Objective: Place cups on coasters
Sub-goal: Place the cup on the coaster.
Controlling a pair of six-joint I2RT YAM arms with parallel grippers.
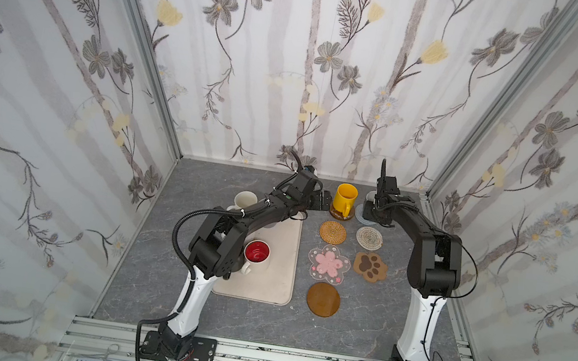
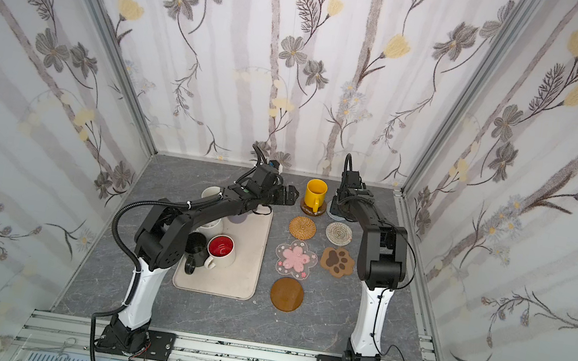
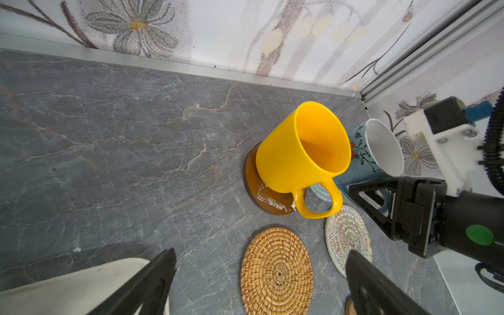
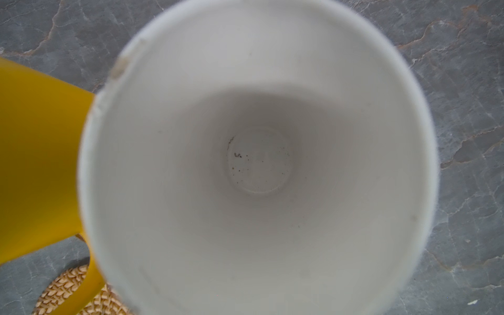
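Marble counter [image 1: 228,316]. Patterned mug [image 3: 354,161] stands on grey coaster [image 3: 319,191] just beside yellow mug [image 3: 289,163]; my right jaws at its handle, grip unclear. Left jaws gape, empty. Next, I judge: release, lift clear.

Yellow mug [image 1: 345,197] upright on a brown disc [image 1: 335,214], handle toward six o'clock. At its three o'clock, blue-patterned mug [image 3: 373,152] upright on the grey woven round [image 3: 321,191]. Toward six o'clock, bare: golden woven round [image 1: 333,232], beige woven round [image 1: 369,237], pink-flower mat [image 1: 328,264], brown paw [image 1: 370,266], second brown disc [image 1: 323,299]. At nine o'clock, upright: red-lined mug [image 1: 256,253], black mug [image 2: 197,243], plain white mug [image 1: 245,200].
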